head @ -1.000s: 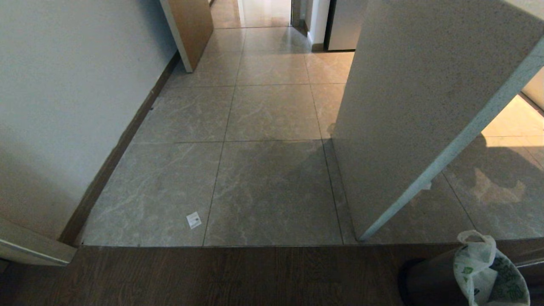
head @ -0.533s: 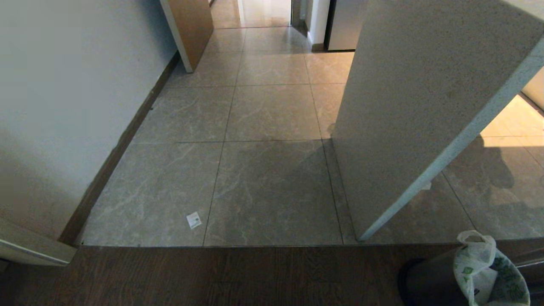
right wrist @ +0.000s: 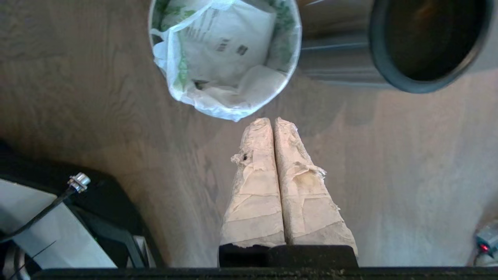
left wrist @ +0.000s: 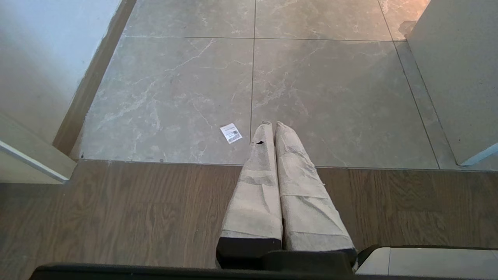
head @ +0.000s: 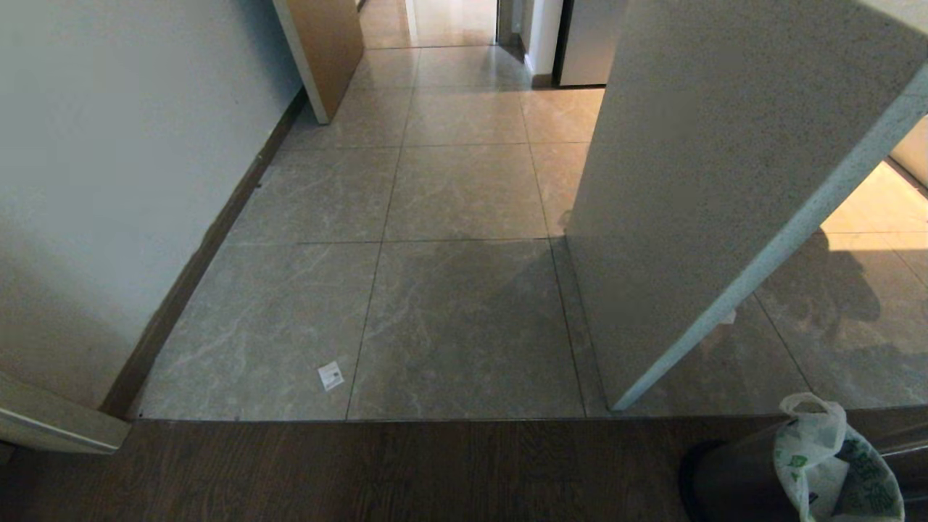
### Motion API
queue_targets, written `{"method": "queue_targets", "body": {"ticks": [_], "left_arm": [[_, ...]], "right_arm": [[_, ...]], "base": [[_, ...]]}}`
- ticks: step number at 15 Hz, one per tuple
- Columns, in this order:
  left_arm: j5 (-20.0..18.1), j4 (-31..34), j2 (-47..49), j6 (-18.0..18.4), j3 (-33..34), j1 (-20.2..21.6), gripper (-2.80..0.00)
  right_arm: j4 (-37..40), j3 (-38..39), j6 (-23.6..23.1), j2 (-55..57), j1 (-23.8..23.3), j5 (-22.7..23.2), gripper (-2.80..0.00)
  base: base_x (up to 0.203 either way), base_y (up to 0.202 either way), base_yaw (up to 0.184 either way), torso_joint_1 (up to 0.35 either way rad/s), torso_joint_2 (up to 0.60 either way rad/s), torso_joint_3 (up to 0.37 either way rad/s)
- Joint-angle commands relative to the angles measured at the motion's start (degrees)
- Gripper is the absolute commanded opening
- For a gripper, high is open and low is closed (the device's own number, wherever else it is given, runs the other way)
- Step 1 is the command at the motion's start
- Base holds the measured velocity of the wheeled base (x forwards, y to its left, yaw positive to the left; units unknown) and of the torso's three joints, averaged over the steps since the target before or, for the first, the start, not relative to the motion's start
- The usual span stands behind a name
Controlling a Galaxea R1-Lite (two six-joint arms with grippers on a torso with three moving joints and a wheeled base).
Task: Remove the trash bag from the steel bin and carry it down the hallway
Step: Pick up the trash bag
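Hallway (head: pixel 464 188) view unchanged | right tool (right wrist: pixel 272 121) clenched empty above trash bag (right wrist: pixel 221 50)

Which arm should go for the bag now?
Right. The right gripper, shut, hangs just beside the bag in the bin. The left gripper, shut, points at floor tiles, with no bin in its view.
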Motion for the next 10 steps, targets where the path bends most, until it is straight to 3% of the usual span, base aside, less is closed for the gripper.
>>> {"method": "queue_targets", "body": {"ticks": [1, 10], "left_arm": [[-0.01, 0.02, -0.02, -0.03, -0.04, 0.03, -2.8], [-0.01, -0.01, -0.02, -0.03, -0.01, 0.03, -2.8]], "right_arm": [[-0.26, -0.55, -0.27, 3.0, 0.9, -0.28, -2.8], [-4.96, -2.91, -0.18, 9.19, 3.24, -3.23, -2.8]], "base": [[0.0, 0.0, 0.0, 0.0, 0.0, 0.0], [0.0, 0.0, 0.0, 0.0, 0.0, 0.0]]}}
